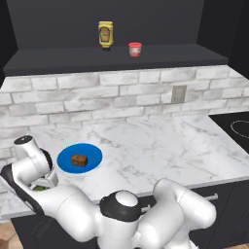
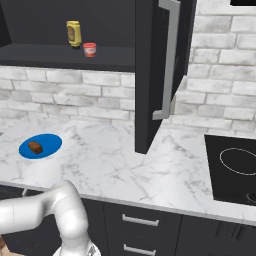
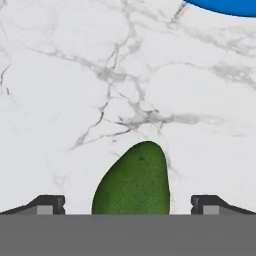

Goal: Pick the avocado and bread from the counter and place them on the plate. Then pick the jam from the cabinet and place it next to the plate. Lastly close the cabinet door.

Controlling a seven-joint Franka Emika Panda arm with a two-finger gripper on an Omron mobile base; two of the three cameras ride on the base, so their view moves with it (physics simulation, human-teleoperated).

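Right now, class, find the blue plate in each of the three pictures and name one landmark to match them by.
Left base view: the plate lies at lower left on the counter, the bread on it.
Right base view: the plate lies at far left, mid-height.
Hand view: a blue arc of the plate cuts the top right edge.
Shared landmark: the grey-veined marble counter.
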